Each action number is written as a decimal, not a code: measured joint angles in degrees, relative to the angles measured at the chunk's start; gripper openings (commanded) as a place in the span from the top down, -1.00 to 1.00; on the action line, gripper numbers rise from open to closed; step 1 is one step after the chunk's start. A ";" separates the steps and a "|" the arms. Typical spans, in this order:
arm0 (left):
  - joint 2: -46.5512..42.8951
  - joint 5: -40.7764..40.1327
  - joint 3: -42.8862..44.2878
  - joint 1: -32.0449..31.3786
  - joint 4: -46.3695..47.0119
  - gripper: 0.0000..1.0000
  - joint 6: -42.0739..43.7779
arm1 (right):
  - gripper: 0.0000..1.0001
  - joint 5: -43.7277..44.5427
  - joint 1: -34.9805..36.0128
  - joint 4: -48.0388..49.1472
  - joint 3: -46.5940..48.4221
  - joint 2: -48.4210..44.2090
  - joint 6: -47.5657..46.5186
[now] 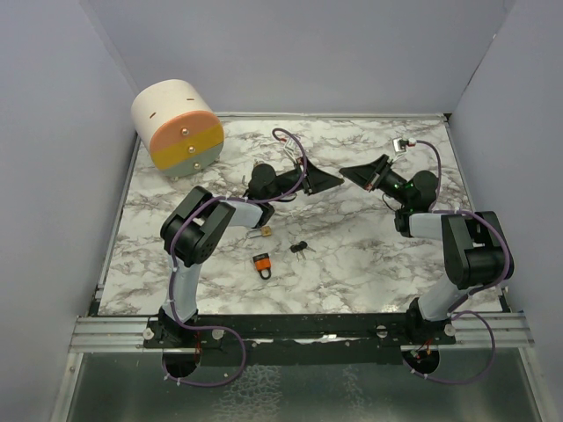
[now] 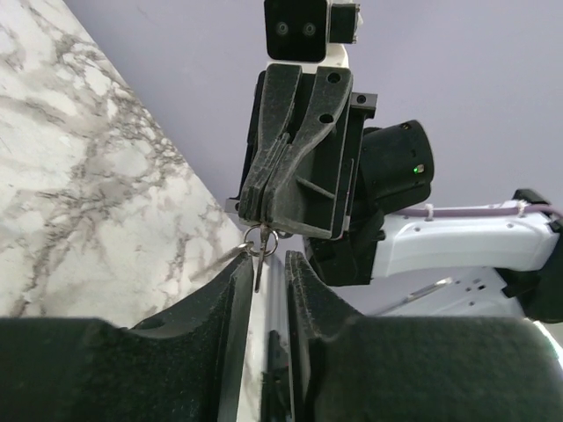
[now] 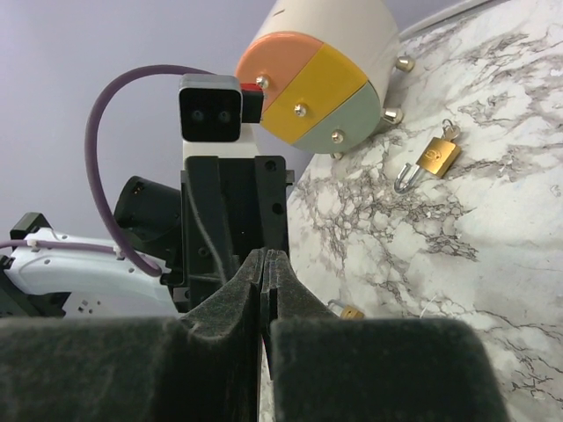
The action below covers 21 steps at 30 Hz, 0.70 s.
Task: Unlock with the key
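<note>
- Here, above the marble table [image 1: 369, 255], the two arms meet tip to tip, the left gripper [image 2: 268, 266] facing the right gripper [image 2: 255, 209].
- The right gripper's fingers [image 3: 251, 286] are pressed flat together. In the left wrist view they are pinched on a small key ring [image 2: 264, 236] at their very tip.
- A silver key [image 2: 257, 268] hangs from that ring, its blade dropping into the mouth of the left gripper.
- The left gripper's fingers [image 2: 230, 294] stand only slightly apart, a narrow slot between the pads. The blade lies close to one pad; whether it touches cannot be told.
- A brass padlock [image 3: 435, 156] lies on the marble with its shackle swung open, near the cream drum [image 3: 330, 75] with its orange, yellow and green face.
- An orange padlock [image 1: 261, 264] and a black key [image 1: 301, 248] rest on the table between the arms' bases, well apart from both grippers.
</note>
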 measured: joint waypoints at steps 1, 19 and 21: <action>0.00 0.00 0.00 -0.02 -0.02 0.22 -0.02 | 0.98 0.00 0.00 -0.02 0.00 0.00 -0.02; -11.98 -3.76 -14.03 4.24 -10.05 -0.98 8.13 | 0.98 3.39 -0.39 -9.84 -0.02 -2.54 -6.78; -15.80 -5.66 -15.41 4.24 -14.12 -0.98 11.43 | 0.98 3.96 -0.39 -12.26 -0.13 -4.44 -8.68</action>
